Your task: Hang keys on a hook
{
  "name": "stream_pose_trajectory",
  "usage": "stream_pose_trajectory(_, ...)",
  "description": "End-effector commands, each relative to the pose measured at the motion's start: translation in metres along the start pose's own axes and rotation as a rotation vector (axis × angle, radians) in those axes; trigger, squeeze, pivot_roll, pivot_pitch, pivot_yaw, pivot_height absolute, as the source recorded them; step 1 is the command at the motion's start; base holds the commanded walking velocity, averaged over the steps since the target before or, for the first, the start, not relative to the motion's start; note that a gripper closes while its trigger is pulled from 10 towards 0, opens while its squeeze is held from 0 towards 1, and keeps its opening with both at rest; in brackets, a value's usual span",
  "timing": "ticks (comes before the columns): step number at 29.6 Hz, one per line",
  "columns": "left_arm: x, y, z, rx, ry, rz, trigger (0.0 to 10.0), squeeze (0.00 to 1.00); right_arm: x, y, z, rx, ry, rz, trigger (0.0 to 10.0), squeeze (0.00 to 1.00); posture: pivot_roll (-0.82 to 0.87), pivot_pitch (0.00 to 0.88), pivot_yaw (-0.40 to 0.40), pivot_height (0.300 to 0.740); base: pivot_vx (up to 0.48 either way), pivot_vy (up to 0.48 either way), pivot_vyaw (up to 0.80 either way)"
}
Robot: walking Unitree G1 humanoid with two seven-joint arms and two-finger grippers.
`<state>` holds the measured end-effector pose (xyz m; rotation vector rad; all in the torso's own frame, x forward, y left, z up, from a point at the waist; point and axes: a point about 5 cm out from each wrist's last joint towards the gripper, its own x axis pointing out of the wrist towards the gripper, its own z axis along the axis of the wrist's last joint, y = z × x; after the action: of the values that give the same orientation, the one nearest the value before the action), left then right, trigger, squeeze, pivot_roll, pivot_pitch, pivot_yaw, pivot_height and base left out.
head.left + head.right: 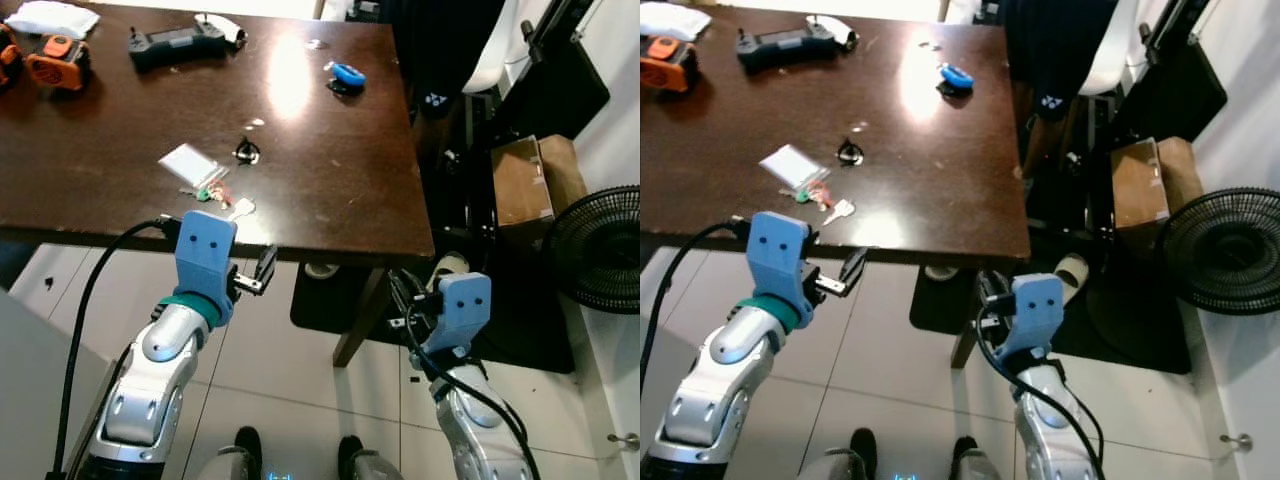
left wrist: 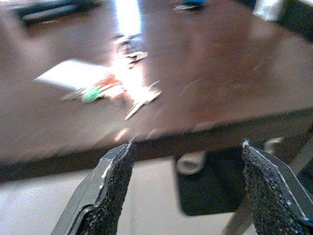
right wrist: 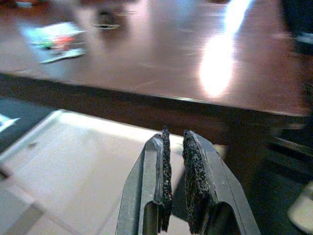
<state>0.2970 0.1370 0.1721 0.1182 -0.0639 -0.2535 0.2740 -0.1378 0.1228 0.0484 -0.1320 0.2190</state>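
The keys (image 1: 214,194), a small bunch with green and red tags, lie next to a white card (image 1: 187,163) on the dark wooden table (image 1: 330,190), close to its near edge. My left gripper (image 1: 256,272) hovers just above and in front of that edge, near the keys, and is open with nothing between its fingers (image 2: 110,186). In the left wrist view the keys (image 2: 115,92) are blurred, just beyond the table edge. My right gripper (image 3: 175,147) is shut and empty, low by the table's near right corner (image 1: 405,295).
On the table are a small black object (image 1: 246,151), a blue item (image 1: 346,74), a black controller (image 1: 175,43), an orange device (image 1: 58,62) and a white cloth (image 1: 50,18). A cardboard box (image 1: 520,180) and a black fan (image 1: 600,250) stand at the right.
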Motion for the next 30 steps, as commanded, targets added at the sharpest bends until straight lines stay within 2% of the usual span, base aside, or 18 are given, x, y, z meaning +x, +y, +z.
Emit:
stream_pose_trajectory(1,-0.0032,-0.0011,-0.0055,-0.004,0.017,0.001,10.0,0.0,-0.0035,-0.0002,-0.008,0.003,0.039,-0.002,10.0,0.0,-0.02,0.166,0.025,0.74,-0.48,0.0,0.0)
stream_pose_trajectory(12,-0.0032,-0.0015,-0.0053,-0.001,0.014,0.006,10.0,0.0,-0.0033,-0.0007,-0.0082,0.002,0.041,0.001,10.0,0.0,-0.03,0.166,0.022,0.74,-0.372,0.0,0.0)
stream_pose_trajectory(21,-0.0013,-0.001,-0.0074,0.01,0.04,0.011,10.0,0.0,-0.0024,-0.0002,-0.0083,-0.001,0.042,0.006,10.0,0.0,-0.03,0.163,0.019,0.74,0.0,0.0,0.0)
stream_pose_trajectory(23,-0.001,-0.0007,-0.0036,0.011,0.0,0.004,10.0,0.0,-0.0018,0.0001,-0.0079,-0.002,0.04,0.011,10.0,0.0,-0.03,0.162,0.018,0.74,0.444,0.0,0.0)
stream_pose_trajectory(30,-0.0016,0.0001,-0.0041,0.009,0.0,0.007,10.0,0.0,-0.0015,0.0004,-0.0083,-0.005,0.042,0.015,10.0,0.0,-0.02,0.162,0.018,0.74,0.456,0.0,0.0)
